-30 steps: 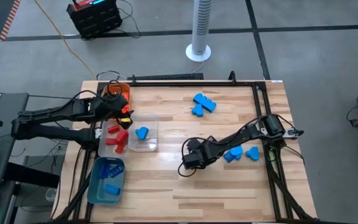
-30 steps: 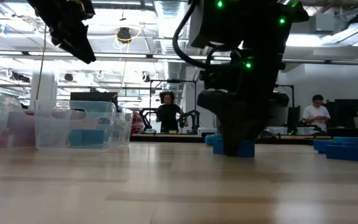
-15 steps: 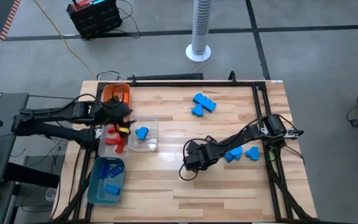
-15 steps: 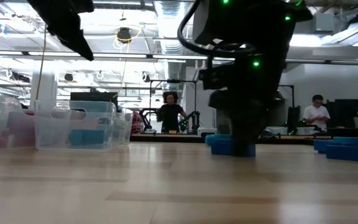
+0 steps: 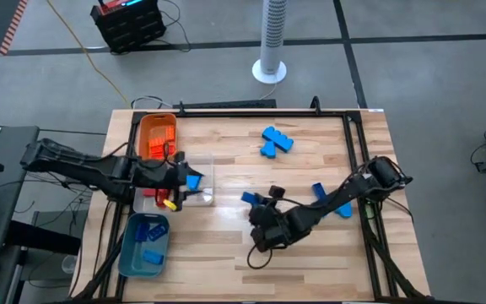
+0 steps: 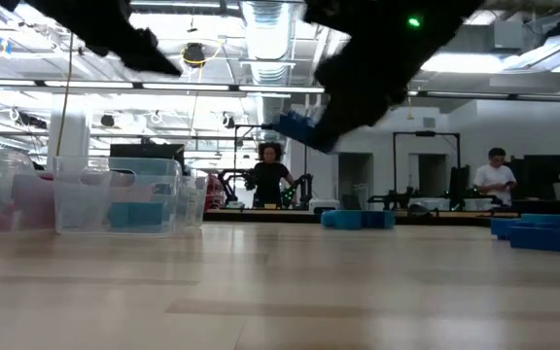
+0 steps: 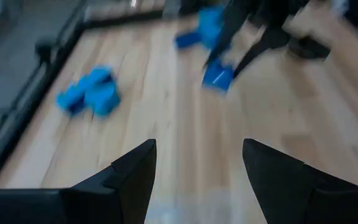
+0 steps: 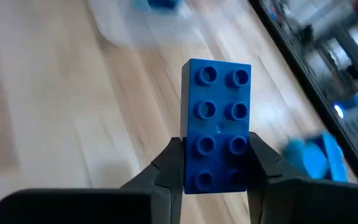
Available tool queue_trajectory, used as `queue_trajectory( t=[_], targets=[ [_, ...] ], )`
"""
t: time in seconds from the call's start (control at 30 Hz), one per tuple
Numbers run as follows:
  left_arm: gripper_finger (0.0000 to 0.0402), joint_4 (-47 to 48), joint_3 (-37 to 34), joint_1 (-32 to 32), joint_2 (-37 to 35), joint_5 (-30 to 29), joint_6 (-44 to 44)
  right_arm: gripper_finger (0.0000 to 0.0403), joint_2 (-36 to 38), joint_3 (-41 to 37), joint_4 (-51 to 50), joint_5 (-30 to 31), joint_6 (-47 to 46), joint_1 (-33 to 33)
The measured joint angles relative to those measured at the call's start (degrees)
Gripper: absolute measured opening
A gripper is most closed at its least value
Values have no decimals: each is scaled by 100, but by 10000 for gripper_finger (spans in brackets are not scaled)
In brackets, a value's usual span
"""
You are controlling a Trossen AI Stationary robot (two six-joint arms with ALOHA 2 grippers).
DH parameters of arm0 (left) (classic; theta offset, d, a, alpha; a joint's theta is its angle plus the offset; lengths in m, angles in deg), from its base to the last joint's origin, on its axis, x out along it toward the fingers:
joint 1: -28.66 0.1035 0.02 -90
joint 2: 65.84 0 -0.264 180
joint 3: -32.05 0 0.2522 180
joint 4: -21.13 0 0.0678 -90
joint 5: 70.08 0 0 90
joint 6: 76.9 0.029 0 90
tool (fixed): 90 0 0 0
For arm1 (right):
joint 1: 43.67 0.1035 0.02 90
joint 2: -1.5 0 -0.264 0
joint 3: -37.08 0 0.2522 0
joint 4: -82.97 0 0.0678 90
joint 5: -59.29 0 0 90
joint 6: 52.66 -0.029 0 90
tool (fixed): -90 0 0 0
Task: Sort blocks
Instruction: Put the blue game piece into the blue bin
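Observation:
My right gripper (image 5: pixel 256 204) is shut on a blue eight-stud brick (image 8: pixel 216 118) and holds it in the air over the table's middle (image 6: pixel 295 126). My left gripper (image 5: pixel 178 181) hovers open over the clear tray (image 5: pixel 202 194), with nothing between its fingers (image 7: pixel 199 146). A blue block (image 5: pixel 194 180) lies in the clear tray. Two blue blocks (image 5: pixel 277 140) lie flat on the table at the far side. Two more (image 5: pixel 319 192) (image 5: pixel 342 209) lie flat beside my right arm. My right gripper pinches the brick's two long sides (image 8: pixel 188 163) between its two fingers (image 8: pixel 169 165), at the end nearest the wrist. The brick lies along the fingers and sticks out past their tips, studs toward the camera. It is lifted clear of the table and tilted.
An orange tray (image 5: pixel 157 135) stands at the far left. Red blocks (image 5: pixel 160 199) lie in the clear tray under my left arm. A teal tray (image 5: pixel 146 245) holding blue blocks stands at the near left. A black frame (image 5: pixel 357 152) runs along the table's right and far edges.
My right gripper has shut on the blue brick and risen with it, so the brick now hangs clear of the table. My left gripper has gone from over the orange tray toward the table's near edge, to over the clear tray.

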Motion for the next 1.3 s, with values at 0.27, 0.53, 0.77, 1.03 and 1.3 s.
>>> queue_trajectory(
  t=[0.27, 0.53, 0.77, 1.03, 1.3],
  targets=[
    [235, -1455, -128, -713, 853, 4, 1464, 108, 0, 1, 1460, -340, 1568, -138],
    [235, -2853, -128, -986, 1709, -191, 1950, 108, -2, 1, 2215, -688, 2229, -222],
    [235, -3550, -126, -984, 2106, -360, 2075, 108, -2, 1, 2959, -689, 2835, -193],
    [235, -3841, -126, -990, 2233, -369, 2178, 108, -2, 1, 3717, -678, 3334, -110],
    [215, -3967, -126, -999, 2223, -337, 2110, 108, -4, 1, 4192, -645, 3721, -62]
  ],
)
